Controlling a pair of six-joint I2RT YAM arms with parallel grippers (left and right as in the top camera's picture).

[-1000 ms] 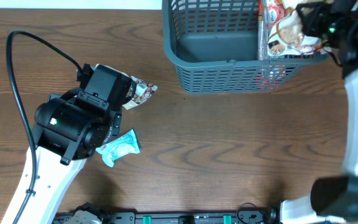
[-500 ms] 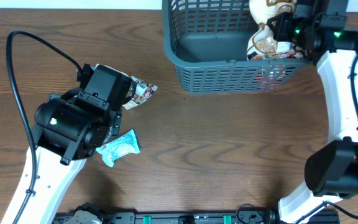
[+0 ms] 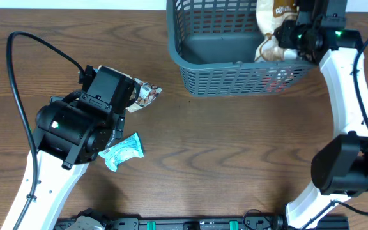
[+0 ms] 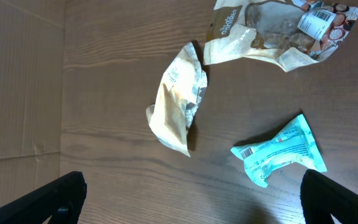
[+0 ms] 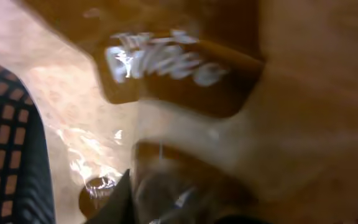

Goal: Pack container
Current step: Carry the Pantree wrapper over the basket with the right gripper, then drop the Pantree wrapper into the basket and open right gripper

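Observation:
The container (image 3: 217,64), a dark grey-blue lattice basket, stands at the table's far edge. My right gripper (image 3: 290,36) hangs inside its right end against a brown and white snack packet (image 3: 270,25). That packet (image 5: 185,62) fills the blurred right wrist view, so the jaws' state does not show; the basket wall (image 5: 5,130) is at the left there. My left gripper (image 4: 194,205) is open above bare wood. Ahead of it lie a cream packet (image 4: 179,99), a brown clear packet (image 4: 272,31) and a teal packet (image 4: 279,152), none touched.
In the overhead view the left arm (image 3: 75,128) covers part of the loose packets; the brown packet (image 3: 147,94) and teal packet (image 3: 124,152) stick out beside it. A black cable (image 3: 18,83) loops over the table's left side.
My right gripper has swung left and lower into the basket's right end, carrying the snack packet off the right rim. The left arm and loose packets have not moved.

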